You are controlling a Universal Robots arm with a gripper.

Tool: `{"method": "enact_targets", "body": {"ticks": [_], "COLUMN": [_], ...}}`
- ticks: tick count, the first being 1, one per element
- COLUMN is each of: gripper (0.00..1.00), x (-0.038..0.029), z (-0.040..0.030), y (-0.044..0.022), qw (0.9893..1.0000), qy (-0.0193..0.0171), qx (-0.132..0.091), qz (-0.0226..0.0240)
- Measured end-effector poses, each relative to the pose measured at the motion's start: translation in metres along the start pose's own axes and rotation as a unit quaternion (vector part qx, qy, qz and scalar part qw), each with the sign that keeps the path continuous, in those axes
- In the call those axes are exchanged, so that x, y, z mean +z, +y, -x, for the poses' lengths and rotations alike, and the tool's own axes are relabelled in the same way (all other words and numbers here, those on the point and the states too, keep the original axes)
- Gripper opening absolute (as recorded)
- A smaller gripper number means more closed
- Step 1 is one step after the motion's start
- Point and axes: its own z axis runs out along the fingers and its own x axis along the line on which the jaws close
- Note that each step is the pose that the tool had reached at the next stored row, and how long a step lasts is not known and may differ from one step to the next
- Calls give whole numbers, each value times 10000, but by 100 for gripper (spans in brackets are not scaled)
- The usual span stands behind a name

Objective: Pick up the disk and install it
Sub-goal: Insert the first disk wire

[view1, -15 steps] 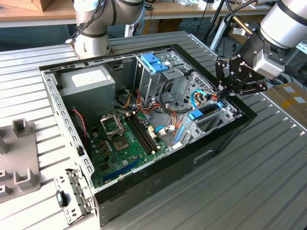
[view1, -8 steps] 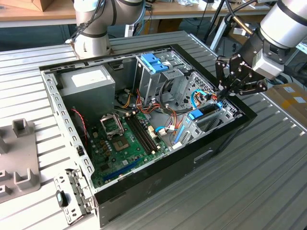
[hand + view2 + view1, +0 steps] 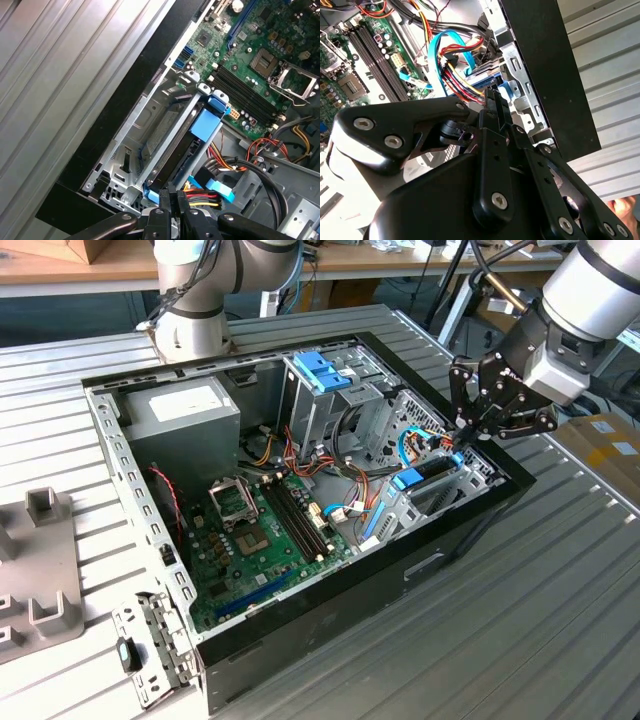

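Black robot gripper [image 3: 468,436], jaws pinched narrow on a small power-cable plug, holds it against the blue-framed dark metal disk [image 3: 172,162] in the silver drive cage [image 3: 131,150] at the exterior view's right; installation underway, needing firm downward pressure.

Ribbed matt aluminium table [image 3: 560,580], glossy black plastic fingers [image 3: 492,120], bare grey metal drive cage [image 3: 150,130].

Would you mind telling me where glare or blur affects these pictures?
Exterior view: even light, mild sheen on the ribbed table. Second wrist view: the hand looms close and soft, with glare on its pale housing. First wrist view: the disk sits shadowed in its bay.
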Motion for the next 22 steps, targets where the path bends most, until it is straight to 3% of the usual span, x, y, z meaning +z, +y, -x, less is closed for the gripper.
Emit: {"method": "enact_targets", "body": {"ticks": [22], "gripper": [17], "x": [0], "z": [0], "y": [0], "qw": [9996], "qy": [17], "qx": [272], "qz": [-33]}}
